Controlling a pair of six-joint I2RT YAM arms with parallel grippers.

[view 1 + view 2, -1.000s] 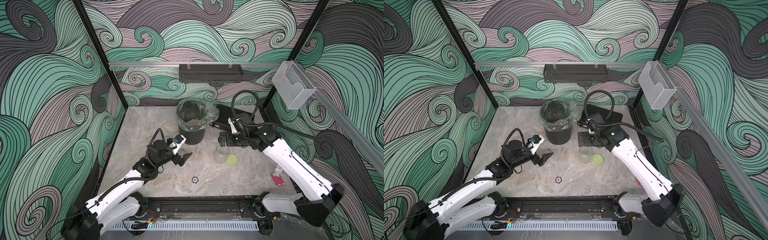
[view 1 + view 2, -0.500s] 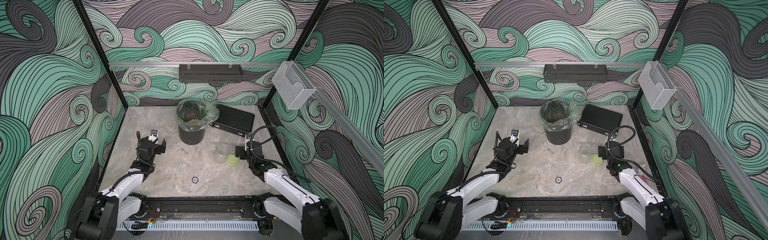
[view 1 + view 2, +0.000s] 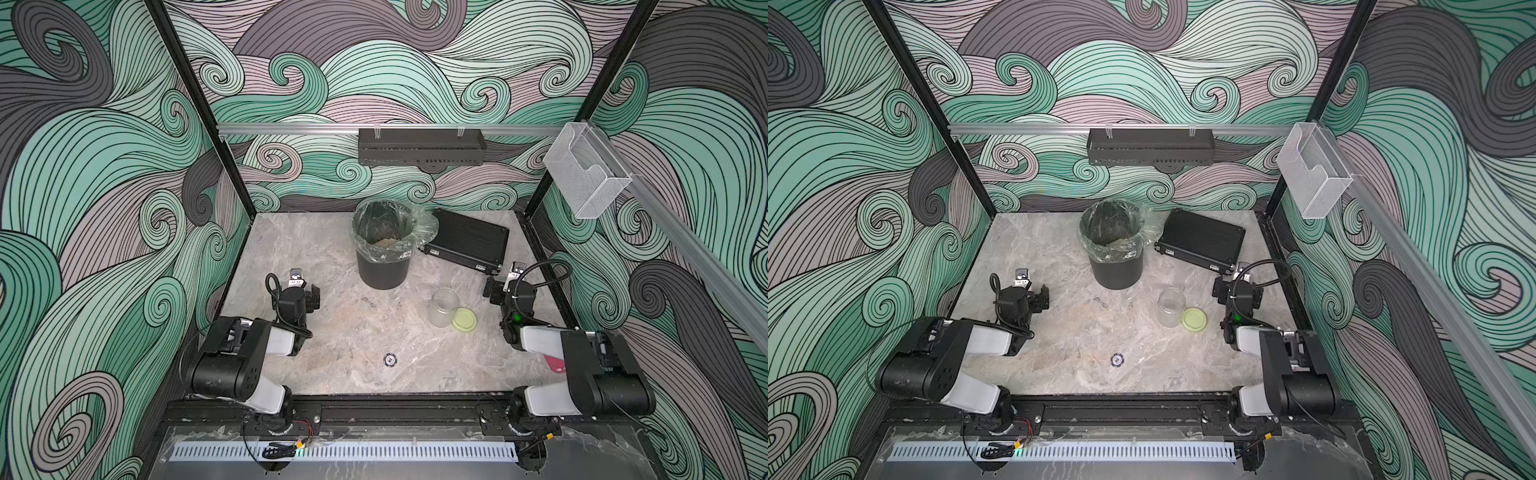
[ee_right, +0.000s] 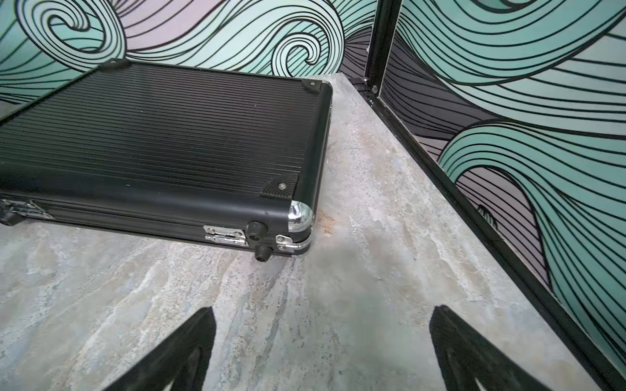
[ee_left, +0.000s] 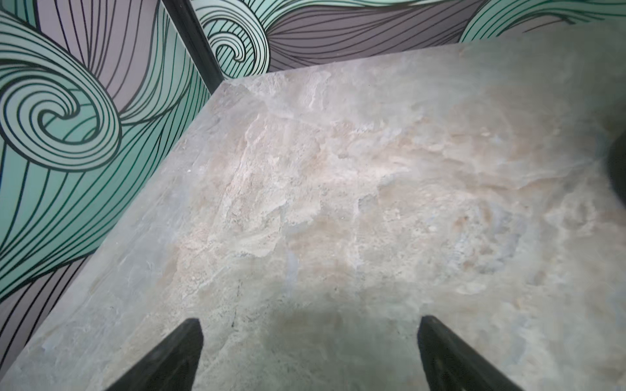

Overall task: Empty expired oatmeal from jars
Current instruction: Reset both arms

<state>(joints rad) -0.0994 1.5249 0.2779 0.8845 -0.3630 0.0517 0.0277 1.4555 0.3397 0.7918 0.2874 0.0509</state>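
Observation:
The clear glass jar [image 3: 444, 307] [image 3: 1171, 307] stands upright, open and empty-looking, on the marble table right of centre. Its pale yellow-green lid [image 3: 464, 319] [image 3: 1194, 319] lies flat beside it. Beige oatmeal [image 3: 388, 241] lies at the bottom of the black bin [image 3: 380, 272] [image 3: 1116, 272] lined with clear plastic. My left gripper [image 3: 309, 294] [image 5: 310, 321] is open over bare table at the left, far from the jar. My right gripper [image 3: 494, 289] [image 4: 321, 311] is open too, right of the jar and apart from it, facing the black case.
A black ribbed case [image 3: 465, 245] [image 4: 152, 142] lies at the back right, close ahead of the right gripper. A small blue-and-white chip [image 3: 390, 359] lies near the front. A pink object [image 3: 555, 365] shows behind the right arm. A black shelf [image 3: 422, 145] hangs on the back wall.
Both arms have drawn back from the middle to folded poses near the front rail. The right gripper has left the jar's side; the jar and lid have stayed put.

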